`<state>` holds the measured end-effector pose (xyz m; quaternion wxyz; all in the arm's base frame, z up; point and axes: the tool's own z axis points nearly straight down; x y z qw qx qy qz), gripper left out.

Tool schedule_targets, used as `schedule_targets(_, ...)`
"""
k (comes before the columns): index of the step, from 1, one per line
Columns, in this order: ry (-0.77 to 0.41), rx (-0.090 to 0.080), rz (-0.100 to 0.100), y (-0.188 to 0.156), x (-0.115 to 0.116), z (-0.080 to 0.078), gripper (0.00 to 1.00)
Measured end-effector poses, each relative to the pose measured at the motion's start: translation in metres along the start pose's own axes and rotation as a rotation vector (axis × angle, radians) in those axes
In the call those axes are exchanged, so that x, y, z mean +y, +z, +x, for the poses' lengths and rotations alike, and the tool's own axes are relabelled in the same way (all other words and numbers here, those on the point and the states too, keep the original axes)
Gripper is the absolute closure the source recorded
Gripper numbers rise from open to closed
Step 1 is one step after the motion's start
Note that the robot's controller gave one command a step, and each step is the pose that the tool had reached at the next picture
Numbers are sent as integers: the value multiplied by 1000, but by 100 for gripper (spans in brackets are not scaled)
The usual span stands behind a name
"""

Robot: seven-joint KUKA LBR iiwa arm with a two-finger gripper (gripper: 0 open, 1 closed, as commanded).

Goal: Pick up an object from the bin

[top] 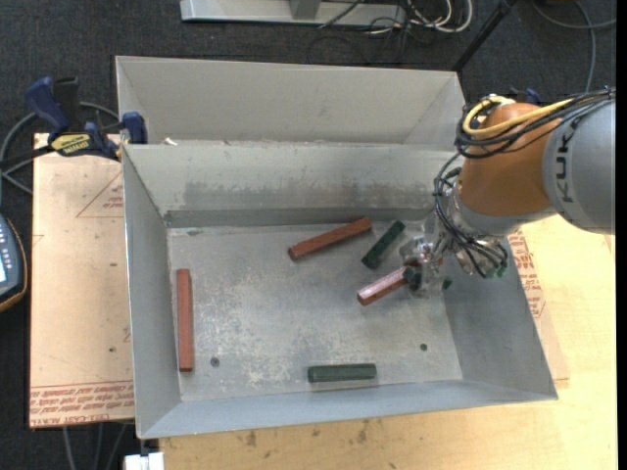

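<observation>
Left wall: red-brown stick [184,319], well clear.
Middle: brown stick [330,239], dark green block [382,244].
Pink block [380,288]: right of centre in the bin [265,311].
Fingers [419,274]: pinched shut on its right end.
Risk: I reckon this end-grip lets it swing or slip out.

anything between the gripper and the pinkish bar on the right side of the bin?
Nothing visible. The gripper is at the right end of the pinkish bar. A short dark green block lies close behind the bar, not between the two.
</observation>
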<state>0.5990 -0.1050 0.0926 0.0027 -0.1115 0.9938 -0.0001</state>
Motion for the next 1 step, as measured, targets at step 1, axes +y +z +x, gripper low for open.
schedule_targets(1, 0, -3, 1, -43, 0, -2, 100)
